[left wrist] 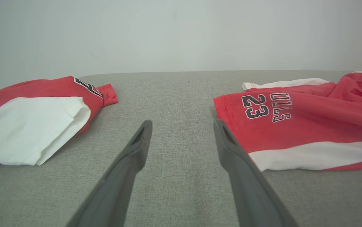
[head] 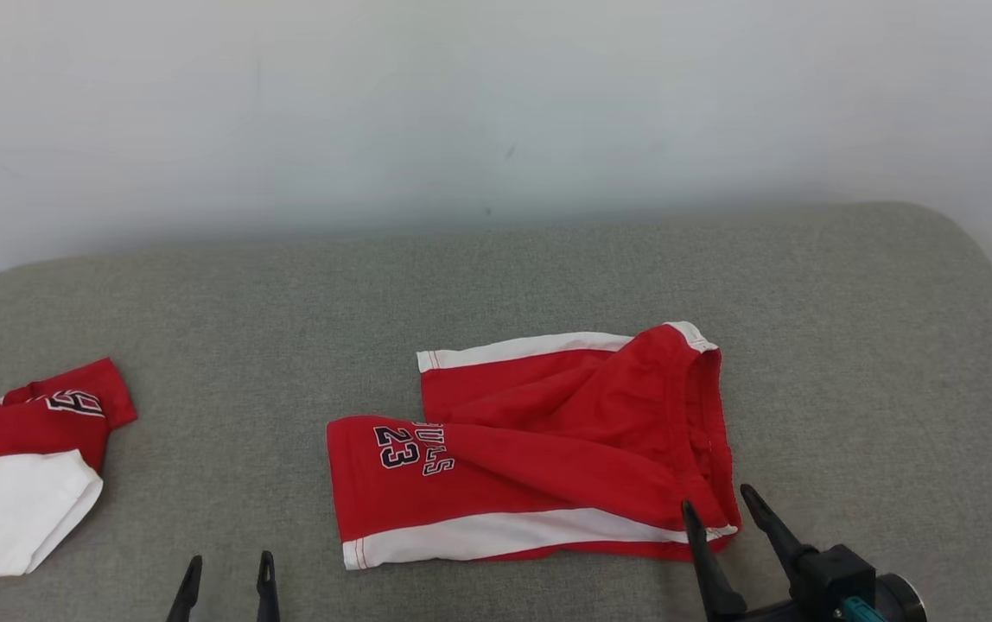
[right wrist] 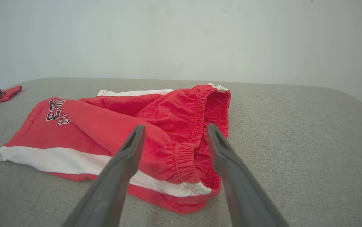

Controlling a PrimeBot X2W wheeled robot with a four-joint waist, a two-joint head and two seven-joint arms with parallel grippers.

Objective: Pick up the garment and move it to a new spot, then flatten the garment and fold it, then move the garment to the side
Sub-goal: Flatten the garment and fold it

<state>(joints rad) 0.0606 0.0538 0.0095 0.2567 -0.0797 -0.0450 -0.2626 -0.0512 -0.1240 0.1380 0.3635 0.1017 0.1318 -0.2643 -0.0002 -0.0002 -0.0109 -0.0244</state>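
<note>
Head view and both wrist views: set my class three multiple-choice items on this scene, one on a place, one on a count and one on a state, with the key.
1. Where is the right gripper?
A. At the waistband end of the red Bulls shorts
B. At the hem with the number 23
C. Touching the wall

2. How many garments lie on the grey padded surface?
A. One
B. Two
C. Three

3. What state is the left gripper in?
A. Shut on the shorts
B. Open, holding nothing
C. Shut on white cloth

Key:
1 A, in the right wrist view its open fingers frame the elastic waistband corner.
2 B, the shorts plus a red and white garment at the left.
3 B, its fingers stand apart over bare surface.
</note>
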